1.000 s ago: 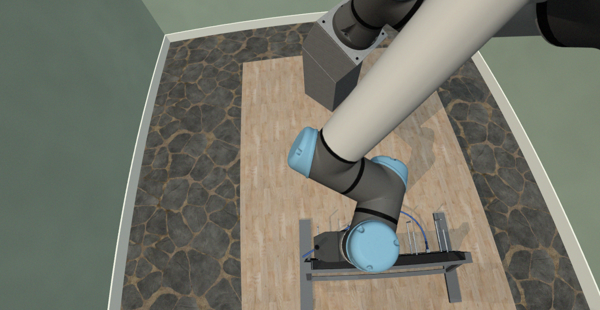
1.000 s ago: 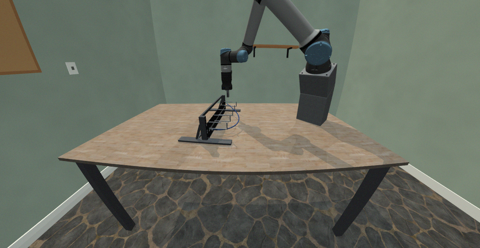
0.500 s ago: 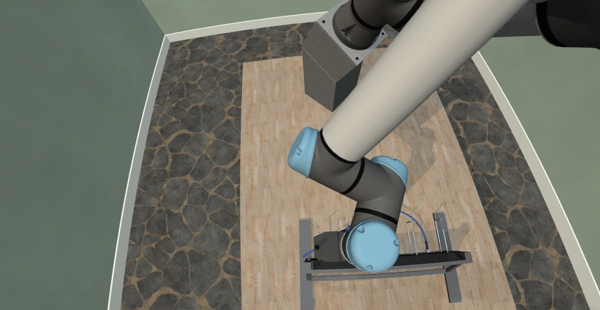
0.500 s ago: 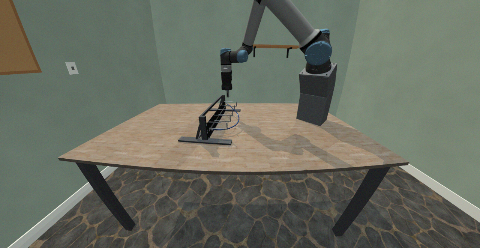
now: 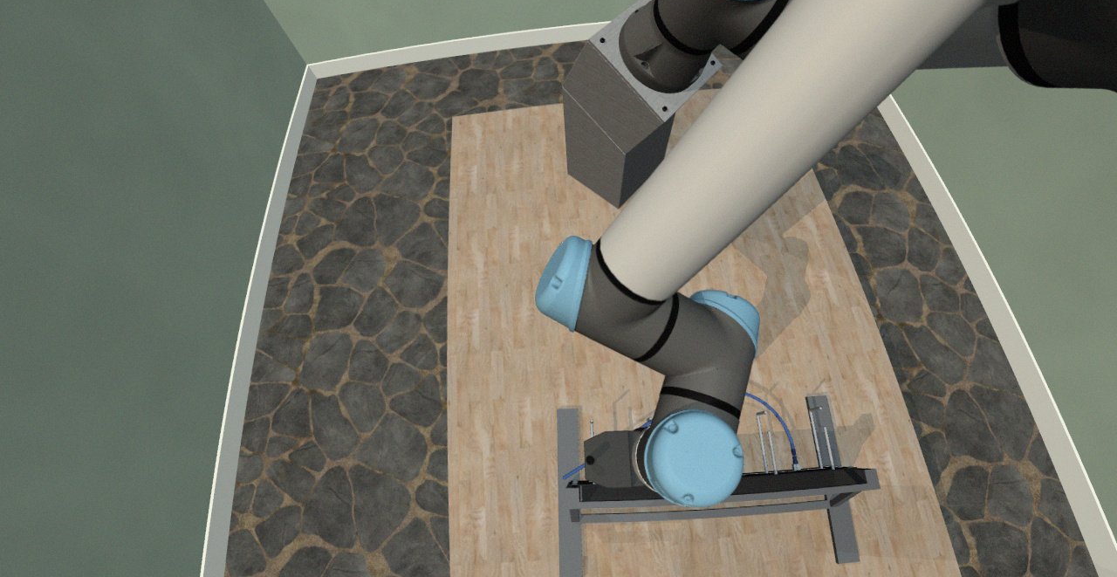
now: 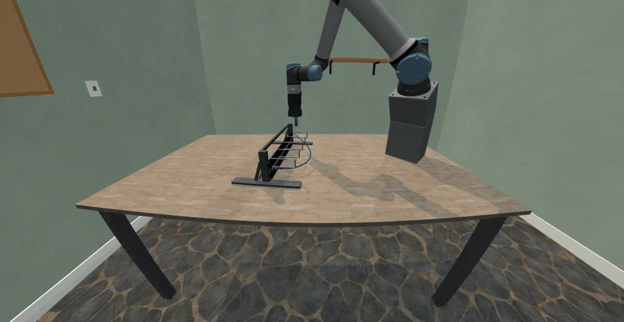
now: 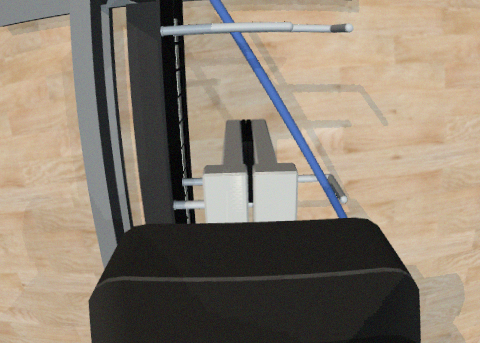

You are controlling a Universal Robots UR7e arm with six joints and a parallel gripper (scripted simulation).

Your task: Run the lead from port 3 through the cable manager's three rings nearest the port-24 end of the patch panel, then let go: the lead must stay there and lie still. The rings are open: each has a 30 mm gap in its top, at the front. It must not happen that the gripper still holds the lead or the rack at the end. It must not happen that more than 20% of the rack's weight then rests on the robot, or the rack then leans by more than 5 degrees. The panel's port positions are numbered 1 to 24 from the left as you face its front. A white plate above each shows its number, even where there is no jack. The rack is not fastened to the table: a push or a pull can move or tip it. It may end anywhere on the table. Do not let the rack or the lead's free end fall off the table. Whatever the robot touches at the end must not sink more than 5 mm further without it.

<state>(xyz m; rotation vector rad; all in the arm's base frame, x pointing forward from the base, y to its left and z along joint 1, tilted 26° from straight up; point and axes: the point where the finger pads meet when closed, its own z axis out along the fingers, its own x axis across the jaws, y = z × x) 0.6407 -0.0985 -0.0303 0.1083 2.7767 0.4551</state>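
Note:
The blue lead (image 5: 773,411) (image 6: 310,153) (image 7: 274,94) leaves a jack near the rack's right end in the top view, arcs out in front, passes behind the arm and shows again at the rack's left end. In the wrist view it runs beneath the upper bar of the far ring (image 7: 250,27), then slants outward and crosses the nearer ring (image 7: 192,182) just inside its front post; whether it lies within that ring I cannot tell. My gripper (image 6: 296,125) (image 7: 246,144) is shut and empty, pointing down above the rings, between panel and lead. The top view hides its fingertips behind the wrist.
The dark rack (image 5: 855,479) (image 6: 263,165) (image 7: 145,113) stands upright on the wooden table (image 5: 499,261) (image 6: 370,202). Its feet (image 5: 570,542) (image 6: 279,184) reach out front and back. More rings (image 5: 763,441) (image 6: 283,158) stick out toward the robot's pedestal (image 5: 605,135) (image 6: 407,132).

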